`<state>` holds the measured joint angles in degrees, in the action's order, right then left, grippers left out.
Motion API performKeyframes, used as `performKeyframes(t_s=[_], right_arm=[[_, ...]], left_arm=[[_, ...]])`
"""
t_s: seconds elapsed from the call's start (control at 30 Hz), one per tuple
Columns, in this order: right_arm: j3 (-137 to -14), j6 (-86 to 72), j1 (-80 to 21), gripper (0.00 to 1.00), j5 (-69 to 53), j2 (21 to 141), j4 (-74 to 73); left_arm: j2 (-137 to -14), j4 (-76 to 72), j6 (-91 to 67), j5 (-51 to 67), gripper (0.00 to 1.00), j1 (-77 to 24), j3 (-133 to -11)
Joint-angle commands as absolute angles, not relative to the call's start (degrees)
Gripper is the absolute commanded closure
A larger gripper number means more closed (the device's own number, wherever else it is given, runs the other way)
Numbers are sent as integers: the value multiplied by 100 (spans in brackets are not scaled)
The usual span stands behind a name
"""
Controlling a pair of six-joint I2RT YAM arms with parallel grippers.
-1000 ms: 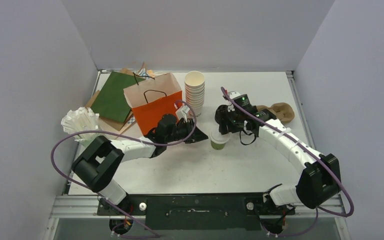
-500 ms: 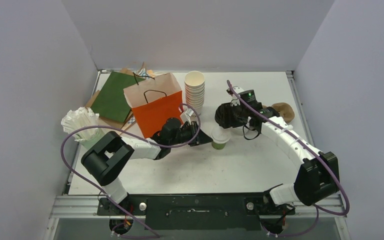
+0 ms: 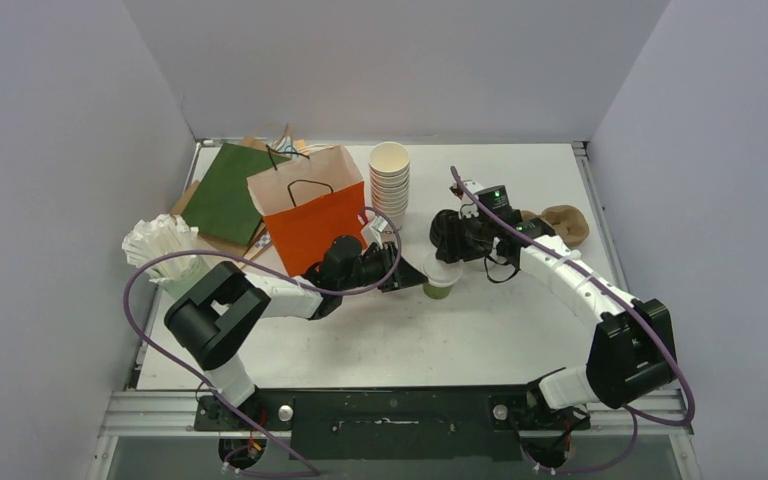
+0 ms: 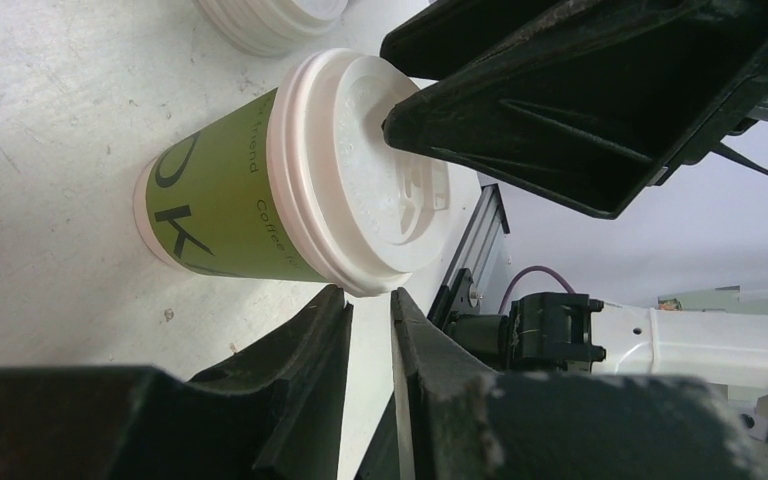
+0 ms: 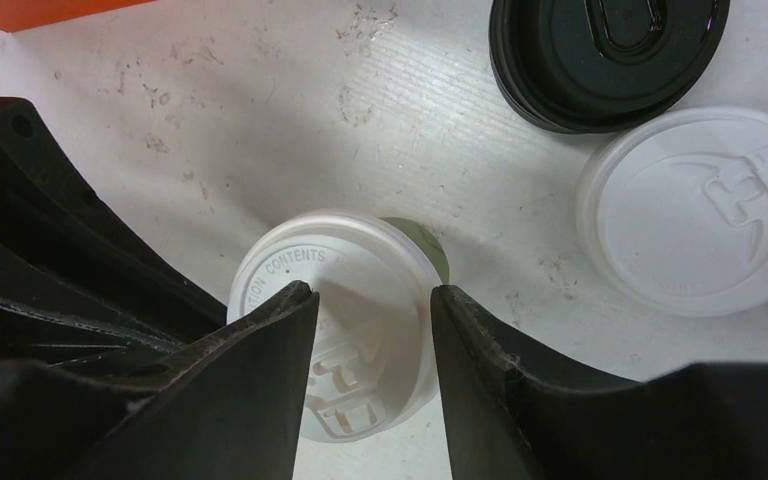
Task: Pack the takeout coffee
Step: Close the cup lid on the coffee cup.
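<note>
One takeout coffee cup with olive-green sides and a white lid stands upright at the table's middle. It also shows in the left wrist view and from above in the right wrist view. My right gripper is directly over it, jaws partly open, narrower than the lid. Its fingertips rest on or just above the lid top. My left gripper is nearly shut, a thin gap, holding nothing. Its tips are at the lid's rim on the cup's left side.
An orange paper bag stands open behind my left arm, next to a stack of lidless white cups. Loose black lids and a white lid lie behind the cup. Green and brown bags lie far left.
My left gripper has slid right up to the cup. My right gripper has shifted and settled over the lid. The cup has stayed about where it was.
</note>
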<state>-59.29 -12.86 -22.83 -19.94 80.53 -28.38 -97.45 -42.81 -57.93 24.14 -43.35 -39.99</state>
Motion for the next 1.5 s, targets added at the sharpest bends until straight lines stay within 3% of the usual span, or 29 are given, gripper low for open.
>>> performKeyframes(t_s=[0.0, 0.4, 0.57, 0.8, 1.47], right_arm=[[-5820, -1283, -2250, 54, -2110, 8069, -2648], [-5669, -1408, -2247, 57, -2157, 7829, -2754], [-5566, -1466, -2259, 57, -2121, 7723, -2804], [-5573, -1515, -2259, 57, -1999, 7592, -2973], [-5329, -1526, -2257, 56, -1917, 7603, -2927]], left_arm=[[-9848, -4706, -5824, 2478, 79, -4329, -4022], [-10024, -4878, -5937, 2442, 76, -4322, -4016], [-10031, -4812, -5941, 2390, 70, -4329, -4019], [-10027, -4496, -5772, 2257, 76, -4311, -4049], [-10067, -2937, -4845, 1586, 76, -4498, -4296]])
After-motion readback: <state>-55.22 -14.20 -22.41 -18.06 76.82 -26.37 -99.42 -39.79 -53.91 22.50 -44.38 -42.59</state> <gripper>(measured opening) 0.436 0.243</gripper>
